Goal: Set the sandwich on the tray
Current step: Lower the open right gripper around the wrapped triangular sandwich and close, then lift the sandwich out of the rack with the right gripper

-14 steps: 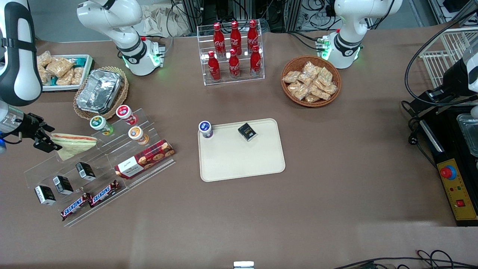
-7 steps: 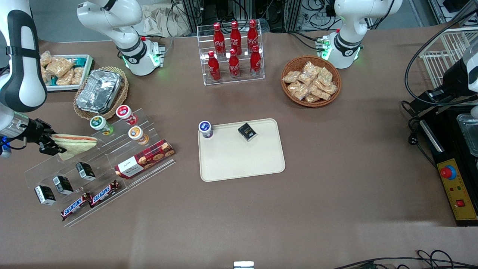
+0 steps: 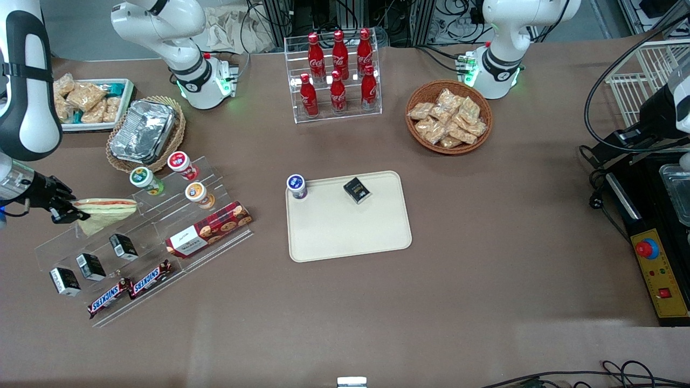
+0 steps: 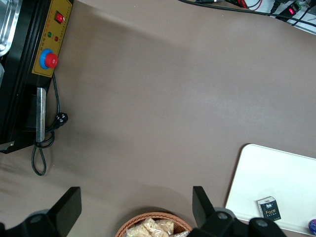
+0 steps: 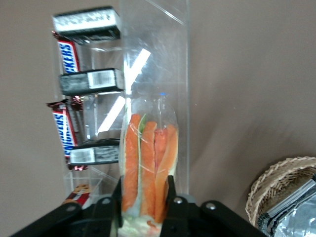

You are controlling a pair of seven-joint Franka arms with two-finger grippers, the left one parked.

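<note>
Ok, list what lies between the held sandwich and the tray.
In the front view, the gripper holds the sandwich. Toward the tray stand an orange-lidded cup and a cookie box on the clear acrylic rack, then bare table.

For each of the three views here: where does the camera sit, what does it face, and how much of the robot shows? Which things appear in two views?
Front view: high, facing both arm bases, looking down on the table; gripper at the sandwich.
Right wrist view: on the working arm, facing the sandwich between its own fingers.
Left wrist view: on the parked arm, looking down; its own fingers show.
Shared: sandwich; tray.
</note>
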